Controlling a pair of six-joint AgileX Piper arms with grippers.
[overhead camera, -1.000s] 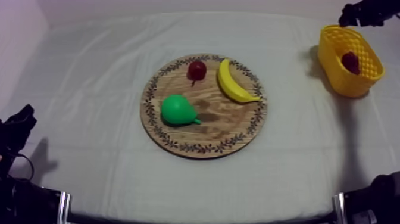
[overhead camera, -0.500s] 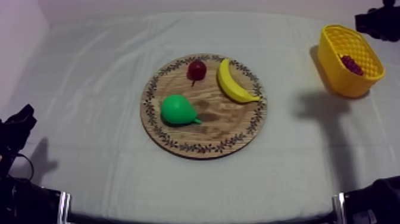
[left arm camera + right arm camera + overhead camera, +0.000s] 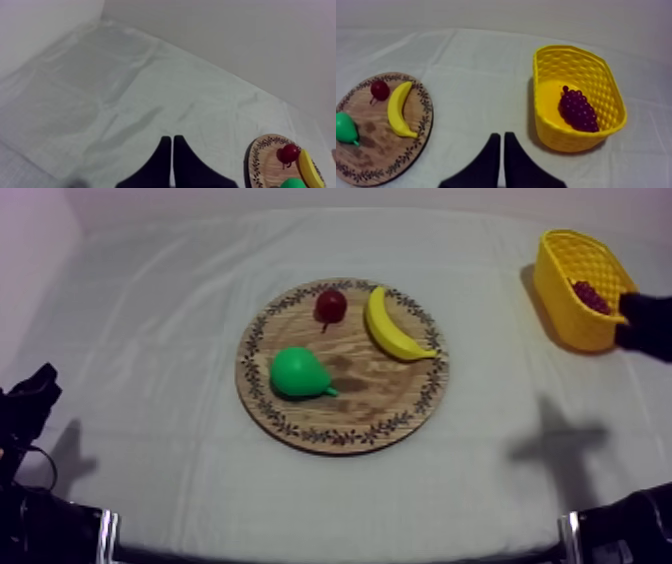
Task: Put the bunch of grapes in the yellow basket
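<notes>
The bunch of grapes (image 3: 590, 296) lies inside the yellow basket (image 3: 572, 326) at the upper right of the top view, close to the right edge of the cloth (image 3: 150, 338). The wooden board (image 3: 385, 393) sits mid-frame with bare cloth all round it and a wide open strip between it and the basket. The left gripper (image 3: 171, 139) and right gripper (image 3: 502, 135) hold nothing, fingers pressed together in a narrow wedge. On the board lie one banana (image 3: 392, 326), one pear (image 3: 298, 373) and one small red fruit (image 3: 330, 305).
</notes>
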